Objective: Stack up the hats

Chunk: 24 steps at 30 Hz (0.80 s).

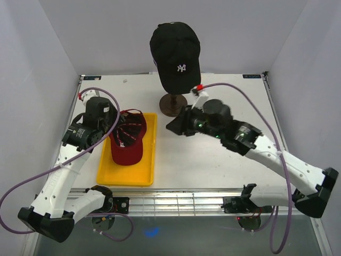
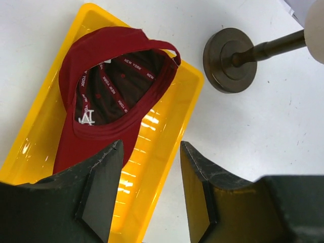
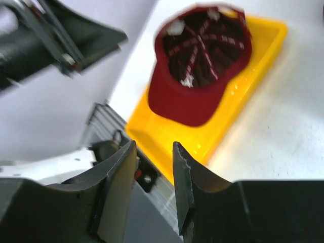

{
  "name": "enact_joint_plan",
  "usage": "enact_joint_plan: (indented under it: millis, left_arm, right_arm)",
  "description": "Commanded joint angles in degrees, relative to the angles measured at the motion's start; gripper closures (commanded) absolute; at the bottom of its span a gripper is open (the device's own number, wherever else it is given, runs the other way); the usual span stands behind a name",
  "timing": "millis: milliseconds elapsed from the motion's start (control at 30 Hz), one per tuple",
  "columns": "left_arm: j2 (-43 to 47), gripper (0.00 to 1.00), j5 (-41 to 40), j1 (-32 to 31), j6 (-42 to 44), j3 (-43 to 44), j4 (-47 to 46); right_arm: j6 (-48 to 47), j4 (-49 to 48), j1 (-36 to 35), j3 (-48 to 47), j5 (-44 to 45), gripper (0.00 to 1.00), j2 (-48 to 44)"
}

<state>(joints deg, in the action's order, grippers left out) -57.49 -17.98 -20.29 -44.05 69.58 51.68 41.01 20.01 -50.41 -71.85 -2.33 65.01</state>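
Note:
A dark red hat [image 1: 128, 145] lies upside down in the yellow tray [image 1: 128, 173], its brim toward the near edge. A black hat with a white NY [image 1: 176, 50] sits high on the mannequin head at the back. My left gripper [image 1: 120, 129] hovers over the red hat's left side. In the left wrist view that gripper [image 2: 152, 147] is open and empty above the tray's right rim [image 2: 167, 116], with the red hat [image 2: 101, 96] just beyond. My right gripper [image 1: 171, 128] points left toward the tray. Its jaws [image 3: 154, 147] stand apart with nothing between them, and the red hat [image 3: 192, 96] lies ahead.
The mannequin's dark round stand base [image 1: 173, 104] sits on the white table just right of the tray, close behind my right gripper; it also shows in the left wrist view [image 2: 233, 66]. White walls close in the table's left, back and right sides.

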Motion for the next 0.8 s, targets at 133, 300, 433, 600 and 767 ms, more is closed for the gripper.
enact_joint_plan:
  millis: [133,300,433,600,767]
  left_arm:
    - [2.4,0.41,0.6,0.3,0.4,12.8,5.1]
    - [1.7,0.41,2.7,0.3,0.8,26.6,9.1]
    - [2.6,0.40,5.1,0.3,0.6,33.7,10.2]
    - [5.1,0.40,8.8,0.3,-0.2,36.8,10.4]
    - [6.3,0.38,11.8,0.3,-0.5,38.9,10.5]
  right_arm:
    - [-3.2,4.2,-25.1,-9.2,30.4,0.56,18.4]
    - [-3.8,5.4,-27.7,-21.7,30.4,0.53,32.1]
    - [-5.2,8.8,-27.7,-33.6,30.1,0.49,44.2]
    - [-7.6,13.9,-27.6,-50.9,30.2,0.44,57.2]
    - [-7.6,15.8,-26.4,-57.2,29.0,0.43,64.1]
